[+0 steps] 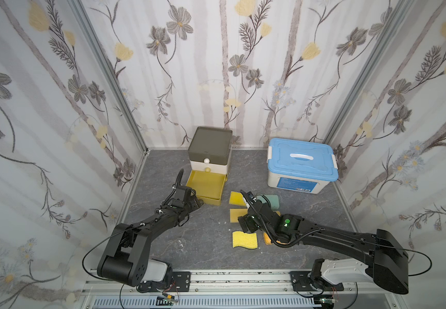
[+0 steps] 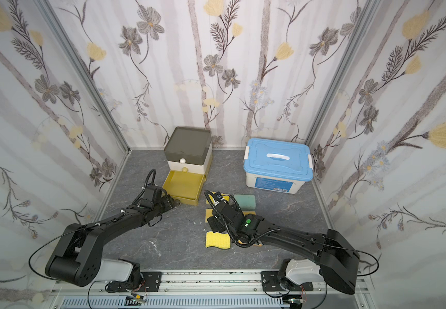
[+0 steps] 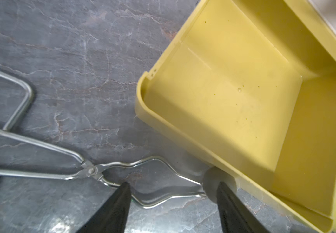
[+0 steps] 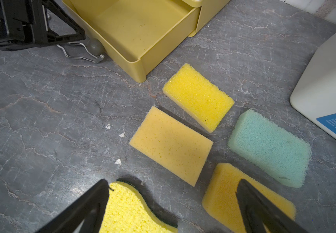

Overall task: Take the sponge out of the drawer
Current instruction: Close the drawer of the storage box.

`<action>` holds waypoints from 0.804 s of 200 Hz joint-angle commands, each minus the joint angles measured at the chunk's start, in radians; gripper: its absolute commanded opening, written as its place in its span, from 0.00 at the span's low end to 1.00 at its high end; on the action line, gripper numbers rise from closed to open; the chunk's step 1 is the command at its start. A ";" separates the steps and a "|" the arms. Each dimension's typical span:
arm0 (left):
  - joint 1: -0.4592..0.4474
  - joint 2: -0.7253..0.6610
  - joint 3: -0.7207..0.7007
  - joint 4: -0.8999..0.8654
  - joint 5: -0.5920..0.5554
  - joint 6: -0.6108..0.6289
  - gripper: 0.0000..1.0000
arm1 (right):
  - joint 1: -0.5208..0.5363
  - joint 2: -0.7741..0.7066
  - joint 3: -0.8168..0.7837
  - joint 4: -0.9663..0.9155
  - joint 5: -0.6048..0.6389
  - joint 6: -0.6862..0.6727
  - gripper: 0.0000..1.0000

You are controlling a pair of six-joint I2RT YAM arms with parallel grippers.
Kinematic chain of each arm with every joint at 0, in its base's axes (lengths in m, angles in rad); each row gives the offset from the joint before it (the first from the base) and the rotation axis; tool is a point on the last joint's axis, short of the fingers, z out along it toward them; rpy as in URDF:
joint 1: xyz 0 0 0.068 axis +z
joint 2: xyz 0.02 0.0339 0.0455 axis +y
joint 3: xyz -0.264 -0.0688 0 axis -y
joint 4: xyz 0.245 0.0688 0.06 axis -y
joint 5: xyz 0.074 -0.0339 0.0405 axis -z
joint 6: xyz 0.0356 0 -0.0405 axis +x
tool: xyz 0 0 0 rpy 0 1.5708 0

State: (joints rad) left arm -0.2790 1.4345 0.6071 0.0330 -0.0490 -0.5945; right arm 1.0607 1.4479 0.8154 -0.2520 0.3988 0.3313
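Shows yellow drawer (image 1: 206, 184) pulled open and empty, six sponges (image 4: 171, 144) lying flat on the table (image 1: 203, 240) just right of it, so likely already out. Shows left gripper (image 3: 173, 184) fingers apart beside the drawer knob (image 3: 213, 181), right gripper (image 4: 173, 181) fingers wide apart over the near sponges, holding nothing. Looks light, soft and springy, best pinched across the short sides; shows a blue barcode label (image 1: 295, 186) on the far-right bin (image 1: 300, 157), print too small to read.
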 commanded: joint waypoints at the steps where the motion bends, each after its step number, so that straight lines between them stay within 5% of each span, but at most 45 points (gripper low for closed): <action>1: 0.001 0.059 0.045 0.049 -0.005 0.008 0.84 | -0.005 -0.010 -0.006 0.031 0.039 0.024 1.00; 11: 0.000 0.094 0.072 0.056 0.003 0.007 1.00 | -0.008 -0.017 -0.011 0.035 0.048 0.028 1.00; 89: -0.007 0.266 0.258 0.084 -0.015 0.024 1.00 | -0.109 -0.105 -0.046 0.103 0.070 0.011 1.00; 161: -0.009 0.417 0.336 0.316 -0.017 -0.027 1.00 | -0.164 -0.108 -0.059 0.132 0.069 -0.005 1.00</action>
State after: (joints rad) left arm -0.2855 1.8210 0.9222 0.2287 -0.0448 -0.6006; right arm 0.9035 1.3407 0.7647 -0.1753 0.4511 0.3340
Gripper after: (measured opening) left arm 0.997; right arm 0.996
